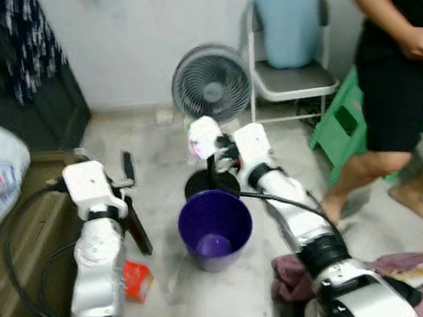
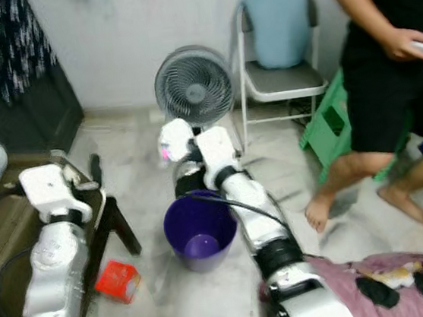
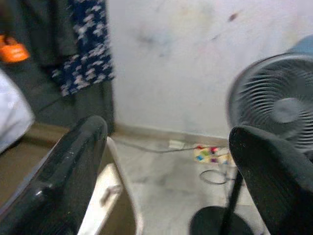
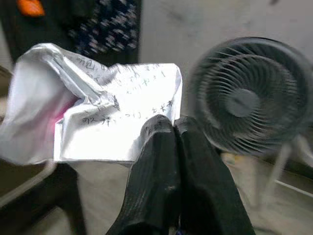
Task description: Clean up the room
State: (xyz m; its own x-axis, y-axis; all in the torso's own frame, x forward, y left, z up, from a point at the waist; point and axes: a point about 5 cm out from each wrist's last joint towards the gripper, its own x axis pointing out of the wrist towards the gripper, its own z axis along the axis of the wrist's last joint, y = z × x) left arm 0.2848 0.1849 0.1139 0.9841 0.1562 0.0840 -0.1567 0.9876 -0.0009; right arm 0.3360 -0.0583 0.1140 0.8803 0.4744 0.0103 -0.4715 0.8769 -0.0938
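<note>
Right gripper [image 4: 172,128], fingers pressed on a crumpled wrapper [image 4: 98,112], holds it above and just behind the purple bin [image 1: 215,227]. Left gripper [image 3: 166,161] spread, empty. A red packet [image 1: 136,279] remains on the floor; cleanup unfinished.

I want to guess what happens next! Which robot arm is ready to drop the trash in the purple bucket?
The right one. Its gripper already pinches the crumpled wrapper just beyond the purple bucket. The left gripper is off to the side, jaws open and empty.

Purple bin [image 1: 216,238] on marble floor [image 1: 212,296]
</note>
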